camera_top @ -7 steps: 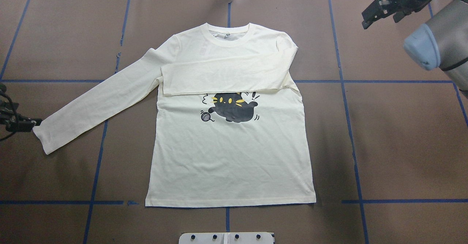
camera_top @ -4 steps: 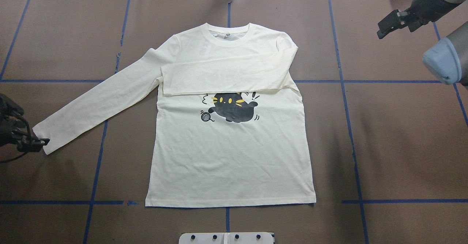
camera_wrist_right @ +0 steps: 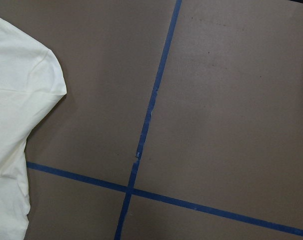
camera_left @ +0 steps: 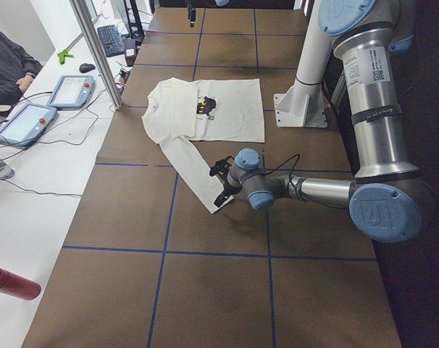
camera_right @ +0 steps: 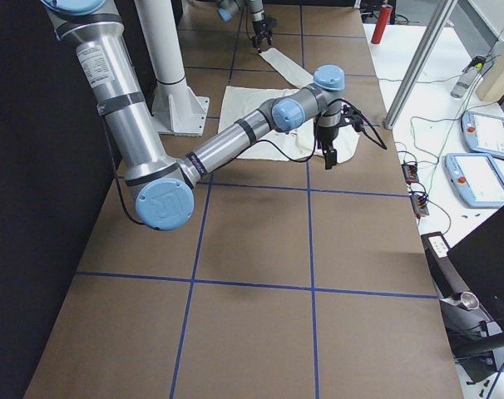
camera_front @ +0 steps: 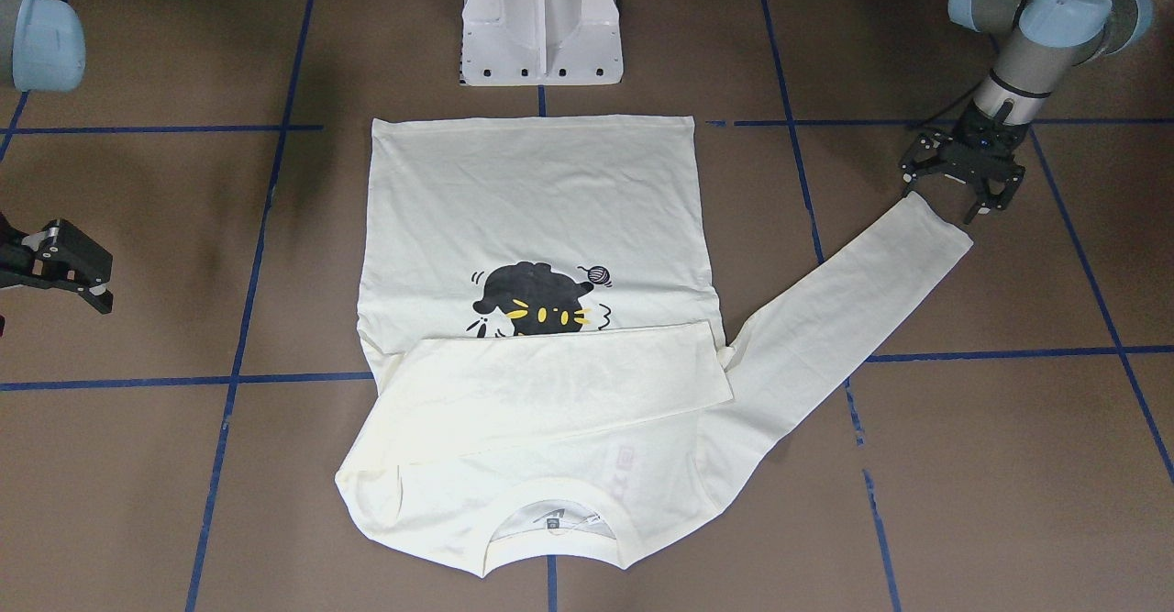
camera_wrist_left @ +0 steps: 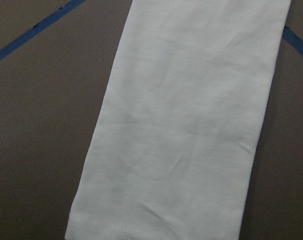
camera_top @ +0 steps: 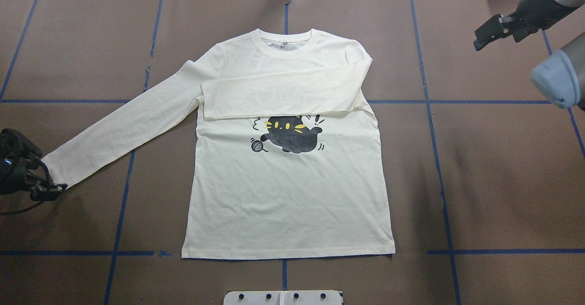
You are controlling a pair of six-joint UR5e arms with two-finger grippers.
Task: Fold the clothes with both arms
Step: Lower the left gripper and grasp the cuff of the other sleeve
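At the overhead view's left edge the left gripper (camera_top: 49, 186) is seen low over the brown table (camera_top: 480, 181), right at the cuff (camera_top: 54, 175) of the outstretched sleeve (camera_top: 123, 131). Its jaws are spread wide at the cuff end and nothing is gripped. Whether the fingertips touch the cloth cannot be told. The cuff hem is shown flat and unlifted in the left wrist view. The cream T-shirt (camera_top: 292, 195) is laid flat mid-table, front up, collar to the far side and hem toward the robot. The other sleeve (camera_top: 279, 97) is folded across the chest, with its edge just over the top of the black cat print (camera_top: 292, 140). At far right the right gripper (camera_top: 485, 35) is held above bare table, well apart from the shirt, jaws parted and empty.
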